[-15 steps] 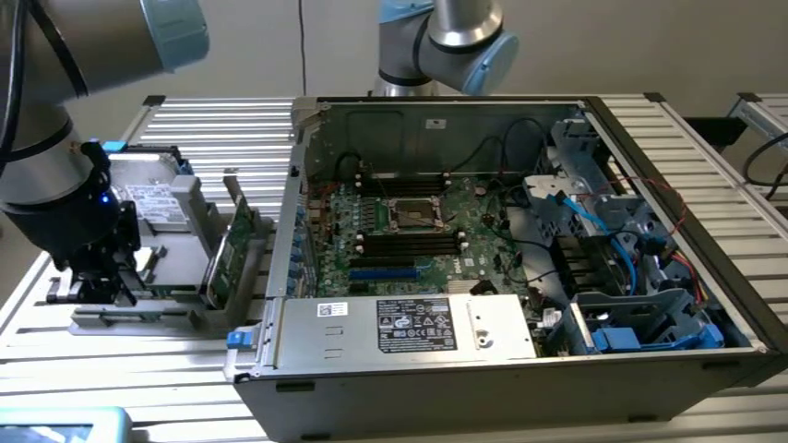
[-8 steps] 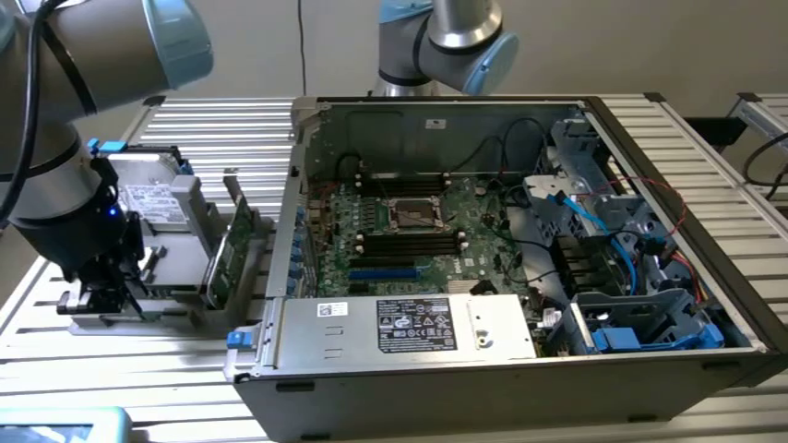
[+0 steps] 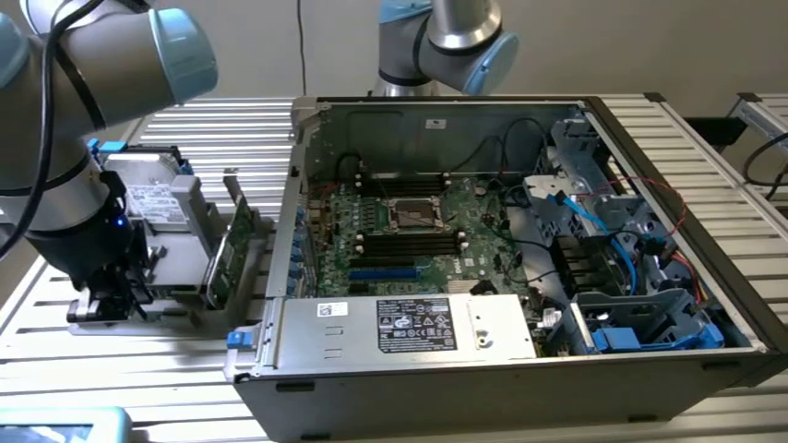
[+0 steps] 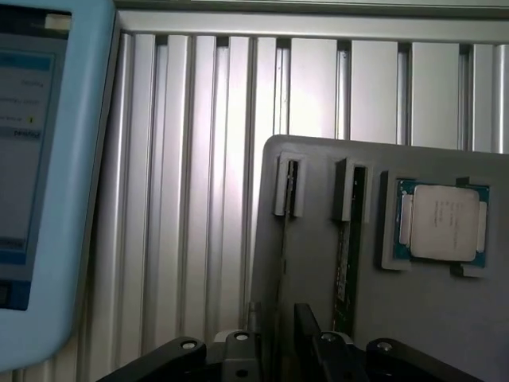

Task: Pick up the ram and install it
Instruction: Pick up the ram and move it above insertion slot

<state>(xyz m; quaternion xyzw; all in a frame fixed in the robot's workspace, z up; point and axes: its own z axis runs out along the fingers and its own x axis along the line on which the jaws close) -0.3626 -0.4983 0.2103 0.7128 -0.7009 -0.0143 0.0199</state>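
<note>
The ram [image 4: 343,267] is a dark-green stick standing on edge in a slot of the grey holder plate [image 4: 413,318]. A thinner edge [image 4: 284,239] stands in the neighbouring slot, and I cannot tell what it is. My gripper [image 4: 278,342] hangs just above the plate, open, and the gap between its dark fingers [image 4: 306,322] lines up with that thin edge. The ram sits just beside one finger. In the exterior view my gripper [image 3: 109,300] is low over the holder plate [image 3: 166,318], on the exterior view's left of the open computer case [image 3: 493,369].
A processor chip [image 4: 443,223] lies in a recess of the plate. A hard drive [image 3: 161,198] and a green expansion card [image 3: 234,249] stand on the holder. The motherboard [image 3: 419,231] has black memory slots [image 3: 400,242]. A blue-framed tablet [image 4: 32,159] lies nearby. A second arm [image 3: 444,37] stands behind the case.
</note>
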